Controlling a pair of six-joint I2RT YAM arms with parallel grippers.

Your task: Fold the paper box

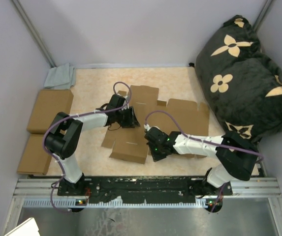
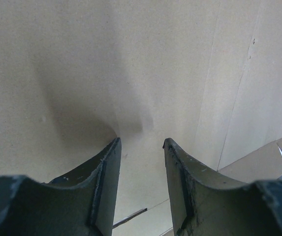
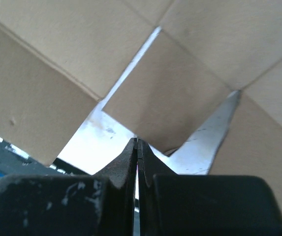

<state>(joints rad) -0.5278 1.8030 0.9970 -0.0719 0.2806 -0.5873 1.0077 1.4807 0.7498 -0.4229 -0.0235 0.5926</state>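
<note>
- I see the right gripper nearest: fingers pressed together, tips at a flap edge of the paper box.
- Left gripper beyond it: fingers apart, close to a bare panel.
- Box lies mostly flat mid-table.
- Black flowered cushion far right.

left arm: base at lower left of the top view, elbow folded up at mid-left, forearm running right toward frame centre. left gripper: jaws parted, clear gap between the tips. right arm: base at lower right, elbow out at right, forearm stretched left to centre. right gripper: fingers pressed together, no gap. Wrists sit near each other mid-frame.
</note>
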